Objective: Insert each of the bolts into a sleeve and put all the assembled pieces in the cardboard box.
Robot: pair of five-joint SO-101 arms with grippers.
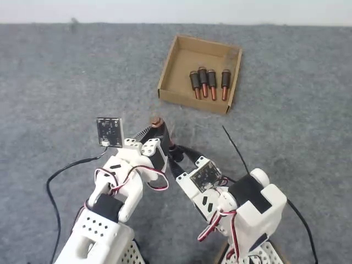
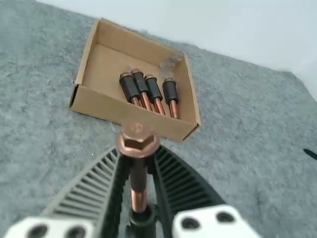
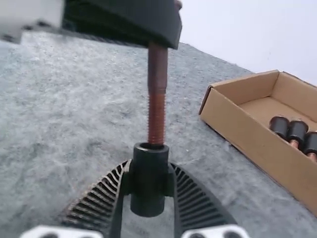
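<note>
Copper-coloured hex-head bolt (image 2: 138, 171) sits clamped in the left claw (image 2: 139, 154), its threaded tip just entering the short black cylindrical sleeve (image 3: 148, 181) gripped by the right claw (image 3: 148, 167), over the grey felt bench (image 1: 60, 77) near the brown cardboard box (image 1: 192, 103). To seat it well, I judge the shank should be lined up with the bore and slid straight in, neither grip loosened.

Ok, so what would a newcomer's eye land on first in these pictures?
First, the copper-coloured hex-head bolt clamped in the left tool, its threaded end at the mouth of the black cylindrical sleeve gripped by the right tool, over the middle of the grey carpeted table. Beyond them sits the open brown cardboard box, with four assembled bolt-and-sleeve pieces lying side by side inside.
</note>
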